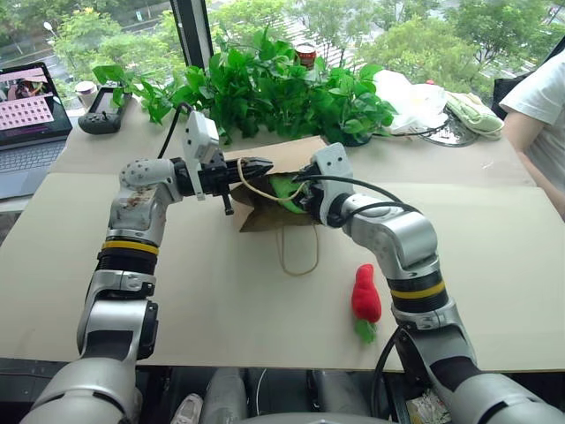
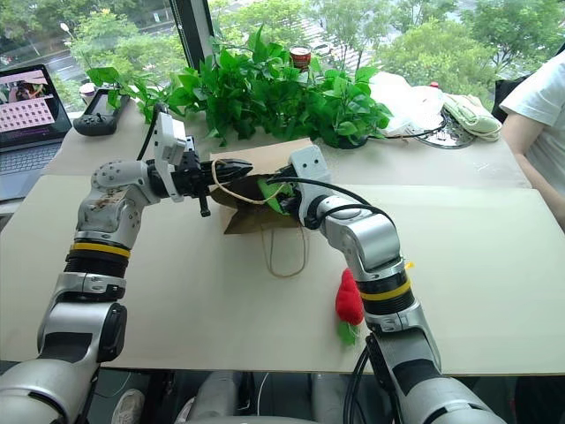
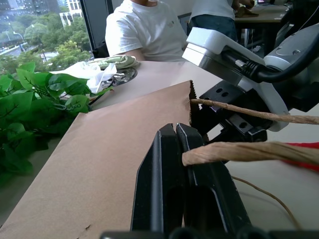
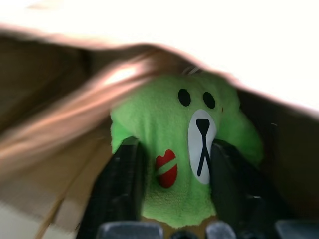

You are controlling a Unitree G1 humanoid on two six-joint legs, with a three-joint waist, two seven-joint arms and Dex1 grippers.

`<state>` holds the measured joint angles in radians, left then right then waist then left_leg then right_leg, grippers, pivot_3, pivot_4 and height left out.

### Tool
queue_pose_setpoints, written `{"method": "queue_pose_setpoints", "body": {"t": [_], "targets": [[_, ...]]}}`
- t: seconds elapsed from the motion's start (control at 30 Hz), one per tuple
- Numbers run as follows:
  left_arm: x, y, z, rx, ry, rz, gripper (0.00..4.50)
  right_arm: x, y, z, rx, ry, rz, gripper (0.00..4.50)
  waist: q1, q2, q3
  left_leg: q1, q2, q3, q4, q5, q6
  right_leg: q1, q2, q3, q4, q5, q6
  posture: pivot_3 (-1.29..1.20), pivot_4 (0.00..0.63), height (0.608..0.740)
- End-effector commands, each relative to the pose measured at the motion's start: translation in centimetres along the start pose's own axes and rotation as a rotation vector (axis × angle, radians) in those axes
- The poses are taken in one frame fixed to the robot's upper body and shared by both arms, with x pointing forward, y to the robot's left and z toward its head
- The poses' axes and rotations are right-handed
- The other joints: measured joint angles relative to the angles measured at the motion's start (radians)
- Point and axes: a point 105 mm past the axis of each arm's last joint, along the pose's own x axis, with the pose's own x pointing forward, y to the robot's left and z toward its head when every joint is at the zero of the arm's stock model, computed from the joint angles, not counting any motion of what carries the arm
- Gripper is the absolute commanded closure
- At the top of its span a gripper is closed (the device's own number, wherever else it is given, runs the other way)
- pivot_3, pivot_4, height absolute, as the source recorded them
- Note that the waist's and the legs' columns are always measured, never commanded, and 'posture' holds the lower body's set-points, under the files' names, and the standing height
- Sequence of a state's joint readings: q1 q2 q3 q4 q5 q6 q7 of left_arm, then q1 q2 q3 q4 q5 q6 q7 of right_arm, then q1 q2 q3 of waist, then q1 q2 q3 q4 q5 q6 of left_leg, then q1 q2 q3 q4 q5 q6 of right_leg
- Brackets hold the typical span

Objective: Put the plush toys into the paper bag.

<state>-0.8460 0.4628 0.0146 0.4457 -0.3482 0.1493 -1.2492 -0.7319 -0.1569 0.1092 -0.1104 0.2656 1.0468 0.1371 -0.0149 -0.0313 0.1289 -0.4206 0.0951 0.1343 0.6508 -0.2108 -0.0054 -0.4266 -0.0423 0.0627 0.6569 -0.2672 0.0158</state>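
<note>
From the head camera, the brown paper bag [image 1: 265, 190] lies on its side on the beige table [image 1: 221, 291], its mouth toward the robot. The left gripper [image 1: 258, 165] points sideways and pinches one thin twine handle [image 1: 256, 192] at the bag's mouth, fingers pressed together. The right gripper [image 2: 281, 196] is at the mouth with the light-green plush toy [image 1: 284, 189]. The red plush toy [image 1: 365, 296], slim with a green tip, lies on the table beside the right arm, apart from the bag.

In the left wrist view, two smooth black fingers [image 3: 167, 169] close on rough twisted twine; the flat kraft paper has a serrated edge.

In the right wrist view, the fuzzy green toy [image 4: 184, 144], with a bear face, sits between the fingers [image 4: 122, 184], under the bag's paper. Whether they squeeze it, I cannot tell.
</note>
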Motion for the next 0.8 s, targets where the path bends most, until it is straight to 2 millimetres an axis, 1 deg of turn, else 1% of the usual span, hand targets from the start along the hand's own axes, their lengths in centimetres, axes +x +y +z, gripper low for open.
{"method": "queue_pose_setpoints", "body": {"t": [0.03,0.1,0.13,0.27,0.37,0.47,0.5,0.6,0.67,0.73,0.8], "targets": [[0.1,0.0,1.4,0.045,-0.026,-0.011,4.5,-0.7,-1.2,1.9,0.013,-0.092,-0.061,0.92,-0.001,0.0,0.0,0.0,0.0,0.0,0.0,0.0,0.0,0.0,0.0,0.0,0.0,0.0,0.0,0.0,0.15,0.708],[0.1,0.0,1.3,0.043,-0.024,-0.01,4.5,-1.1,-1.2,2.3,0.012,-0.105,-0.058,0.27,-0.001,0.0,0.0,0.0,0.0,0.0,0.0,0.0,0.0,0.0,0.0,0.0,0.0,0.0,0.0,0.0,0.15,0.708],[0.1,0.0,1.3,0.042,-0.023,-0.01,4.5,-1.2,-1.2,2.4,0.012,-0.108,-0.054,0.08,-0.001,0.0,0.0,0.0,0.0,0.0,0.0,0.0,0.0,0.0,0.0,0.0,0.0,0.0,0.0,0.0,0.15,0.708],[0.1,0.1,1.2,0.042,-0.022,-0.008,4.5,-3.2,0.2,3.0,-0.003,-0.124,0.068,0.08,-0.002,0.0,0.0,0.0,0.0,0.0,0.0,0.0,0.0,0.0,0.0,0.0,0.0,0.0,0.0,0.0,0.15,0.708],[0.1,0.1,1.2,0.041,-0.021,-0.007,4.5,-4.9,0.7,2.4,-0.04,-0.102,0.154,0.08,-0.001,0.0,0.0,0.0,0.0,0.0,-0.001,0.0,0.0,0.0,0.0,0.0,0.0,0.0,0.0,0.0,0.15,0.708],[0.1,0.1,1.2,0.041,-0.02,-0.007,4.5,-7.2,1.4,0.7,-0.103,-0.046,0.272,0.08,0.003,0.0,0.0,-0.001,0.0,-0.001,-0.001,0.0,0.0,0.0,0.0,-0.001,-0.001,0.0,0.0,0.0,0.15,0.708],[0.1,0.2,1.2,0.04,-0.02,-0.006,4.5,-8.3,1.1,0.0,-0.116,-0.023,0.29,0.08,0.003,0.0,0.0,-0.001,0.0,-0.001,-0.001,0.0,0.0,0.0,0.0,-0.001,-0.002,0.0,0.0,0.0,0.15,0.708],[0.0,0.2,1.1,0.039,-0.019,-0.005,4.5,-11.0,0.4,-2.0,-0.152,0.067,0.309,0.08,0.003,0.0,0.0,-0.001,0.0,-0.002,0.0,0.0,0.001,0.001,0.0,-0.001,-0.005,0.0,0.0,0.0,0.15,0.708],[0.0,0.2,1.0,0.037,-0.019,-0.005,4.5,-12.6,-0.3,-3.8,-0.165,0.155,0.292,0.08,0.003,0.0,0.0,-0.001,0.0,-0.002,-0.001,0.0,0.001,0.001,0.0,-0.001,-0.008,0.0,0.0,0.0,0.15,0.708],[0.1,0.1,0.9,0.035,-0.02,-0.007,4.5,-13.9,-0.6,-5.2,-0.156,0.22,0.282,0.08,0.002,0.0,0.0,-0.001,0.0,-0.003,-0.001,0.0,0.001,0.002,0.0,-0.001,-0.008,0.0,0.0,0.0,0.15,0.708],[0.1,0.1,0.9,0.034,-0.02,-0.009,4.5,-14.7,-0.8,-6.2,-0.135,0.261,0.261,0.08,-0.002,0.0,0.0,-0.001,0.0,-0.004,-0.001,0.0,0.001,0.002,0.0,-0.001,-0.008,0.0,0.0,0.0,0.15,0.708]]}}
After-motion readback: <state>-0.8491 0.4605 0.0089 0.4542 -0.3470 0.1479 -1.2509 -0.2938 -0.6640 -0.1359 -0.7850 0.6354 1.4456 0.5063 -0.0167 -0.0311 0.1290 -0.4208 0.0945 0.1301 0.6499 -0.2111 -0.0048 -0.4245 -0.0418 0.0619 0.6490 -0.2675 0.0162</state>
